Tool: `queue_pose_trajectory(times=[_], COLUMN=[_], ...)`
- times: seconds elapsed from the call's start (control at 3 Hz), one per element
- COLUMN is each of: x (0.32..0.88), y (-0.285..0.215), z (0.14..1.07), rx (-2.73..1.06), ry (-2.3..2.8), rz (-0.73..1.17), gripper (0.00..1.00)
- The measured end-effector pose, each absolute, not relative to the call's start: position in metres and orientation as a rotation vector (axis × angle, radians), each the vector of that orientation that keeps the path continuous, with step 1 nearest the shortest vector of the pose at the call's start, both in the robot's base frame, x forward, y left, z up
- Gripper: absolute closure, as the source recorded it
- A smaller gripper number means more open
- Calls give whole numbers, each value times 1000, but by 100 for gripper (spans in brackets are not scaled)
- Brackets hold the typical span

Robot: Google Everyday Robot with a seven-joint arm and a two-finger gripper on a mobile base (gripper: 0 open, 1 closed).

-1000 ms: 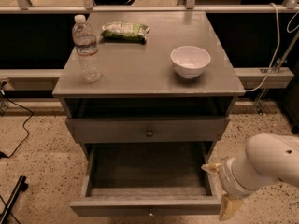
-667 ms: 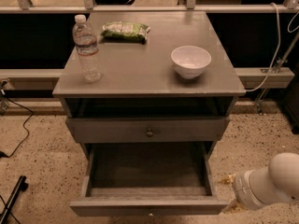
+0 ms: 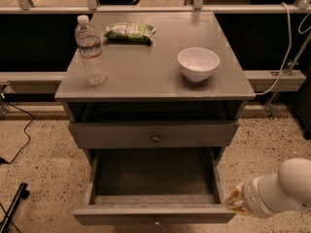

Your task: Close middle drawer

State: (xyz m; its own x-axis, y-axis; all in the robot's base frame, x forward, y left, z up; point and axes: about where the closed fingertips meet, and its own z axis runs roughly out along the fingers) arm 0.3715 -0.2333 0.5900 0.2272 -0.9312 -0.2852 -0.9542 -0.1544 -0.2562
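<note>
arm (image 3: 287,184): white, enters lower right | gripper (image 3: 234,201): low, pointing left

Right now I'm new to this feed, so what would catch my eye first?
The middle drawer, pulled far out low on the grey cabinet and bare inside. Just off its right front corner hovers the claw on a white arm. On top stand a water bottle at left, a white bowl at right and a green snack bag behind.

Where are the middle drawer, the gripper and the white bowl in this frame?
middle drawer (image 3: 121,215): camera view, front panel left of the knob.
gripper (image 3: 234,201): camera view, yellowish tip beside the drawer's right front corner.
white bowl (image 3: 198,61): camera view, inner hollow.
</note>
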Motion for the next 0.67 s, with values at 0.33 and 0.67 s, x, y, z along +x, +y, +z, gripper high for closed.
queue_pose_trajectory(times=[0.33,0.67], x=[365,347], y=[-220,-205], z=[553,493], rx=[-2097,-2051], ry=[1786,1845], rz=[152,246], gripper=[100,100])
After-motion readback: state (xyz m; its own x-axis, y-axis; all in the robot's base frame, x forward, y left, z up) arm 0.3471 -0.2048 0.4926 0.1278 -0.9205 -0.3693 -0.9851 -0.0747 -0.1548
